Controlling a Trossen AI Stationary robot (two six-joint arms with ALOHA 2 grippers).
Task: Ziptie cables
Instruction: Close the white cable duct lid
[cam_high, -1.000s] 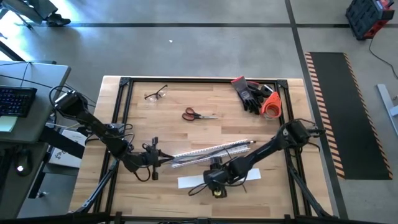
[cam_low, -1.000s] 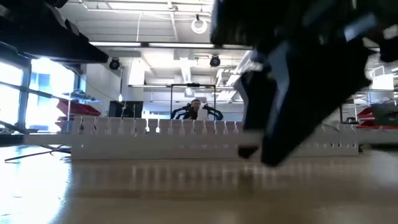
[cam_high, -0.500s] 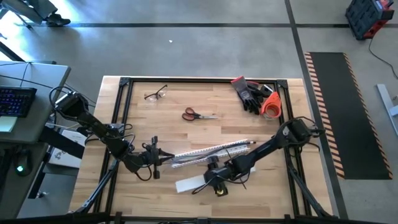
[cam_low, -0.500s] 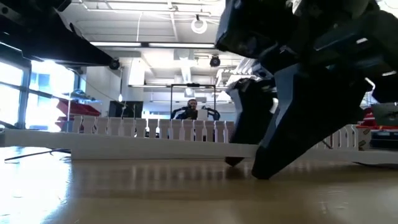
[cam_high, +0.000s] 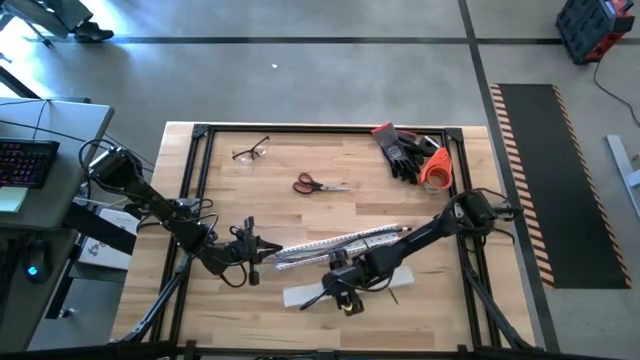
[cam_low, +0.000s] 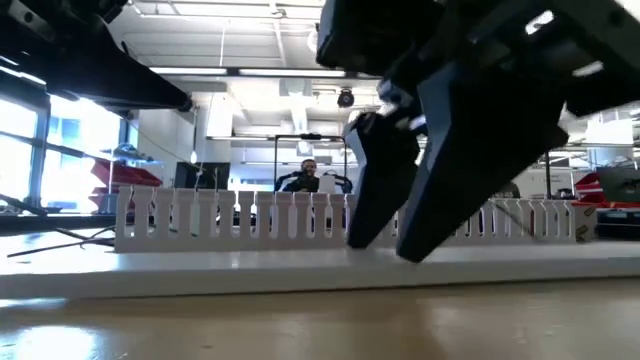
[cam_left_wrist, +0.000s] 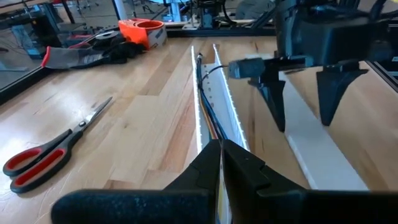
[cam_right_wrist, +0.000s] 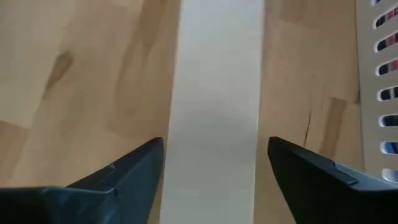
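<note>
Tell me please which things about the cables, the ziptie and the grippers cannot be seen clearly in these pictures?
- The cables: they lie inside the white duct; its slotted walls hide most of them in the low view.
- The ziptie: its dark strand sticks out over the duct's side, but whether it goes all the way round the cables is unclear.
- Left gripper: its closed fingers hide the duct's near end, so any grip is unclear.
- Cover strip: its ends are cut off in the right wrist view, between the open right gripper fingers.

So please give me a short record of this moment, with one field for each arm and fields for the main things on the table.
left gripper: jaws shut, at end of white slotted plastic duct
right gripper: jaws open, above flat white cover strip
cables: thin wires lying inside the duct
red-handled scissors: lying apart
wooden table: also holds glasses, gloves
</note>
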